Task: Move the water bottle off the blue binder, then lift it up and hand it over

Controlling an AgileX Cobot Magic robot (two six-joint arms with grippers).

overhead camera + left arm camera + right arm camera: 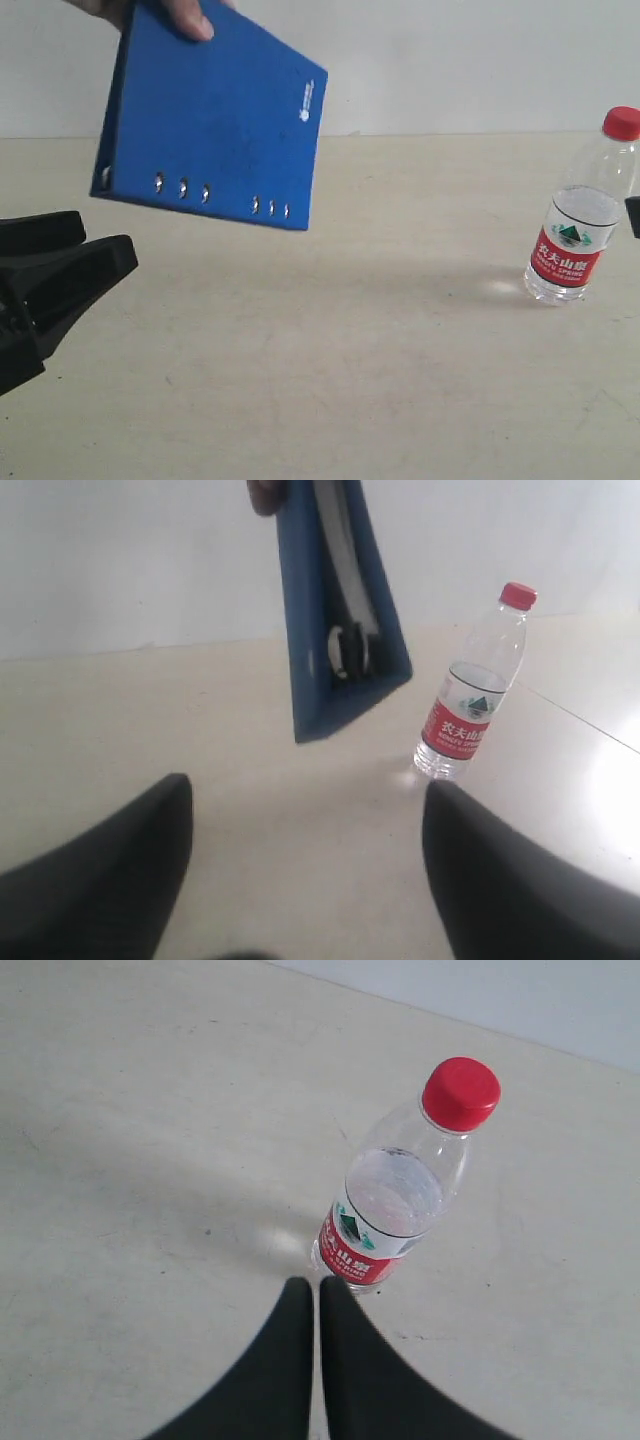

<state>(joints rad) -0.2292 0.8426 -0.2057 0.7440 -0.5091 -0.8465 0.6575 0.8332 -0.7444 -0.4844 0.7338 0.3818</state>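
- Water bottle point(578, 215): stands upright on the desk point(350, 360), red cap on, at the right of the exterior view, well apart from the binder.
- Blue binder point(215, 120): hangs tilted in the air above the desk, pinched at its top edge by a person's fingers point(190, 18), rivets along the lower edge, white logo near the right corner.
- Left hand point(308, 785): gapes wide and empty, low at the left, facing binder and bottle.
- Right hand point(313, 1282): clenched on nothing, tips pressed together, close beside the bottle's base; contact impossible to tell.
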